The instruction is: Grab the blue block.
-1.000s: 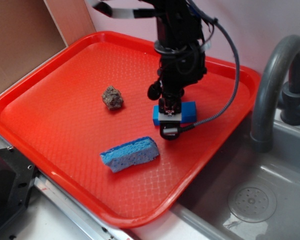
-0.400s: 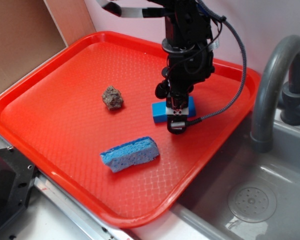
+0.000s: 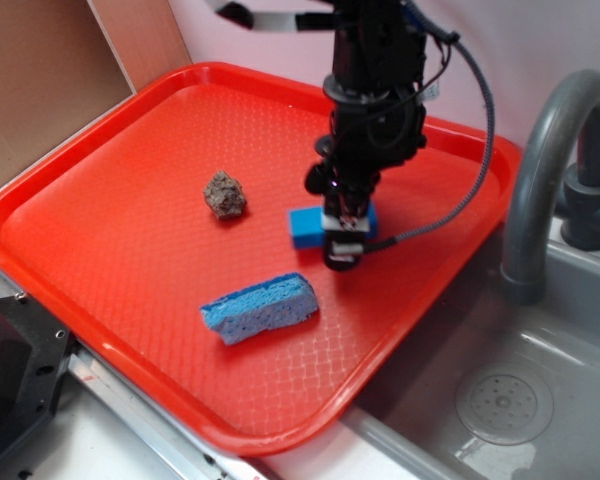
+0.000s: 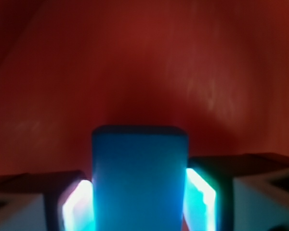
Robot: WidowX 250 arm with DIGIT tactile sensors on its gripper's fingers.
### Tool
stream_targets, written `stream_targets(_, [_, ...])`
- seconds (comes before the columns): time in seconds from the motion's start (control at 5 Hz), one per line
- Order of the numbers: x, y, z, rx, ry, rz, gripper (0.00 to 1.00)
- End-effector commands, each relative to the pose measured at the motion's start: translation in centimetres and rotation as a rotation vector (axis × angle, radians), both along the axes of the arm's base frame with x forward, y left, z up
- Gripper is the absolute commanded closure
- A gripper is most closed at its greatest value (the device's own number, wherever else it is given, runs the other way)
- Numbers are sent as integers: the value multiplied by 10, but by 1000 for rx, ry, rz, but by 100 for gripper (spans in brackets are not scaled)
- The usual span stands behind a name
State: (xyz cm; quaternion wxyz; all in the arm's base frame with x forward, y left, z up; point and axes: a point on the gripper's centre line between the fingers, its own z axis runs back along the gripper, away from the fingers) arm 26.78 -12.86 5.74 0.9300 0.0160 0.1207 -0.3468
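Note:
The blue block point(image 3: 308, 226) is a smooth solid-blue brick over the right part of the red tray point(image 3: 100, 220). My gripper point(image 3: 345, 238) comes down from above and is shut on the block's right end. In the wrist view the block point(image 4: 139, 178) fills the gap between the two fingers point(image 4: 78, 204), which press on its sides. I cannot tell whether the block still touches the tray.
A lighter blue porous sponge point(image 3: 259, 308) lies near the tray's front. A small brown rock point(image 3: 224, 194) sits left of the block. A grey faucet point(image 3: 540, 180) and sink basin point(image 3: 500, 400) are to the right. A cardboard wall point(image 3: 40, 80) stands at the left.
The gripper has closed on the blue block and shifted it slightly left and toward the front of the tray. Sponge and rock have not moved.

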Motion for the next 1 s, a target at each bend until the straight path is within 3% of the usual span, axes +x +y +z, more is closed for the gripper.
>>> stream_targets(0.0, [-6,53,104,-105,-210,354,100])
stream_targets(0.2, [-43,76,147,-101,-365,473,100])
stream_targets(0.4, [-67,89,169,-109,-414,567,100])
stream_targets(0.8, [-88,99,166,-172,-424,781,100])
